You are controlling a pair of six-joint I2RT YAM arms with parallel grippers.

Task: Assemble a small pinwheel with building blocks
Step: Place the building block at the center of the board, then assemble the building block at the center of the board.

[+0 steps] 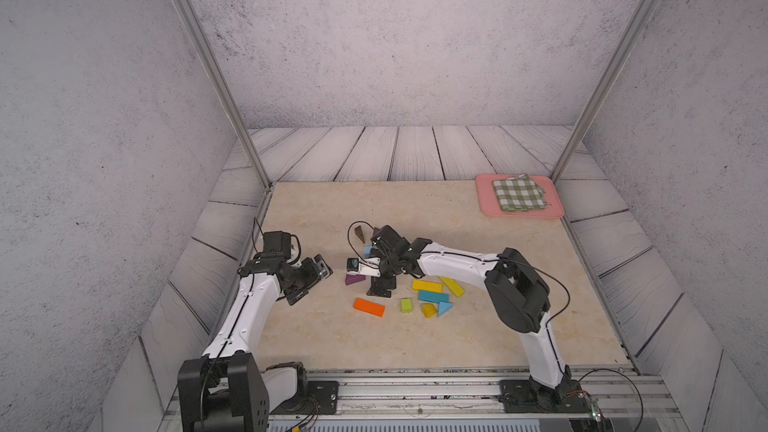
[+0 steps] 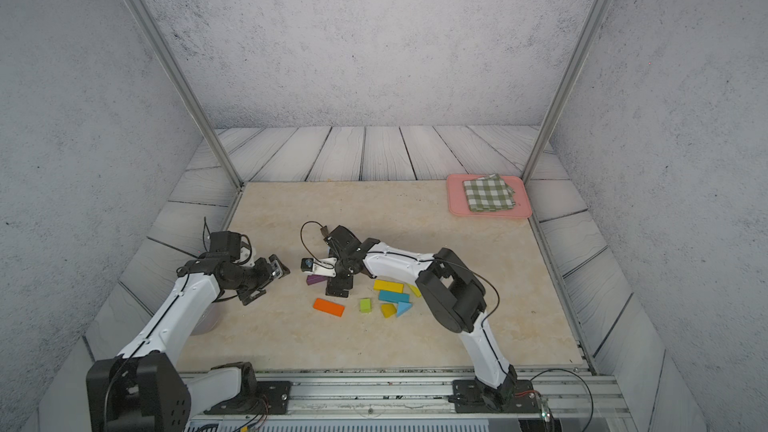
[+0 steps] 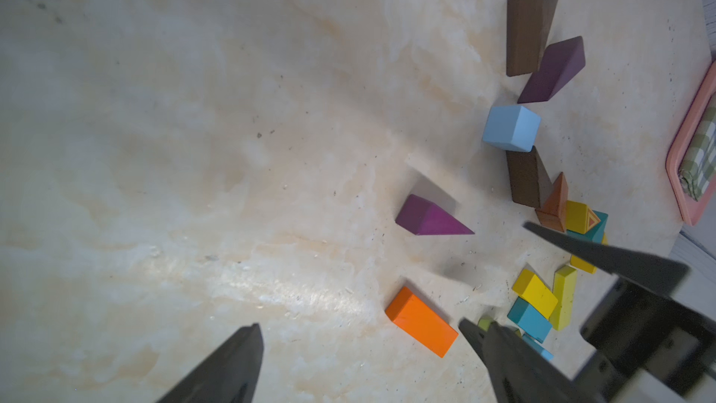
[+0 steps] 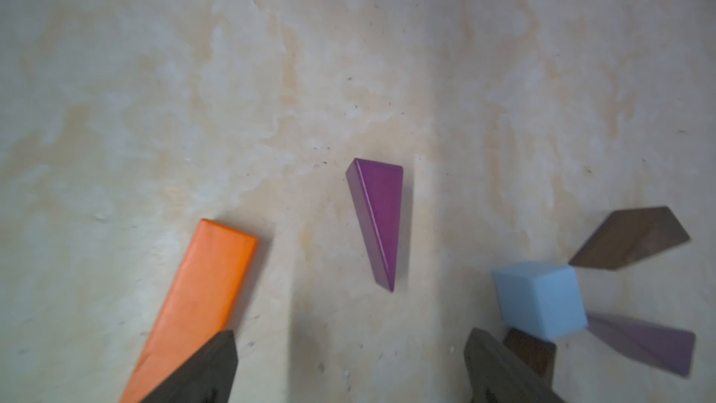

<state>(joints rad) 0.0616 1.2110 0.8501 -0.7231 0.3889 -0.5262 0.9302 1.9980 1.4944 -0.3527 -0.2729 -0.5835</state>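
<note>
The left gripper (image 3: pixel 360 325) hangs over bare table (image 3: pixel 174 149), jaws spread and empty. Next lies a loose purple wedge (image 4: pixel 377 222), flat on the table and apart from the hub. The hub is the blue cube (image 4: pixel 540 300), with three wedges crowded round it. The right gripper (image 4: pixel 350 333) hovers just beside the loose wedge, jaws spread, holding nothing.

The fourth blade looks to be the step in hand. The next move calls for the right gripper to drop over the loose wedge and pinch across its thick end. It must then carry the wedge to the cube's open side and turn it to sweep the same way as the other three.

Count:
- two purple wedges
- two brown wedges (image 3: pixel 532 25)
- one blue cube
- one orange bar (image 1: pixel 369 307)
- one green cube (image 1: pixel 406 305)
- two yellow bars (image 1: pixel 427 285)
- one teal bar (image 1: pixel 432 296)
- one yellow triangle (image 1: pixel 429 310)
- one blue triangle (image 1: pixel 445 308)

A few more pieces sit under the right arm, too crowded to count. Far right, one cloth (image 1: pixel 519 193) lies on one tray (image 1: pixel 484 199).
</note>
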